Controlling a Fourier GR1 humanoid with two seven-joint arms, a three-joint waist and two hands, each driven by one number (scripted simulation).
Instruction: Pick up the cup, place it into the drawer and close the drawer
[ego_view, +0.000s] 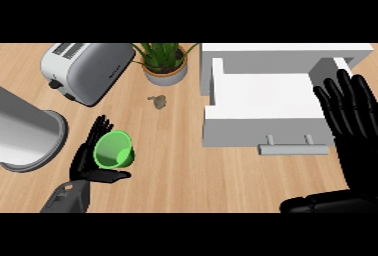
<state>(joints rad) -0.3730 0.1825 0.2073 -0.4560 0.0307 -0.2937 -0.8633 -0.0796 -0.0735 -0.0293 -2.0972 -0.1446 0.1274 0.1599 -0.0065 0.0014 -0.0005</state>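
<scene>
Down at the lower left, the left robot hand (90, 159) cupped the green cup (115, 149), fingers behind it and thumb curled beneath, above the wooden counter (184, 165). Well apart, the white drawer (262, 107) stood pulled open, its handle (292, 148) facing forward. The right robot hand (353, 115) rested beside it with fingers spread, upright.

Counter layout, left to right

The small green plastic cup (115, 149) sits front left, against the black left hand (92, 159), with the large grey metal pot (26, 131) further left and the silver two-slot toaster (83, 70) behind it. The potted green plant (165, 62) stands behind centre. The open white drawer (258, 102) lies right (handle toward the front), the black right hand (351, 107) over its right edge.
</scene>
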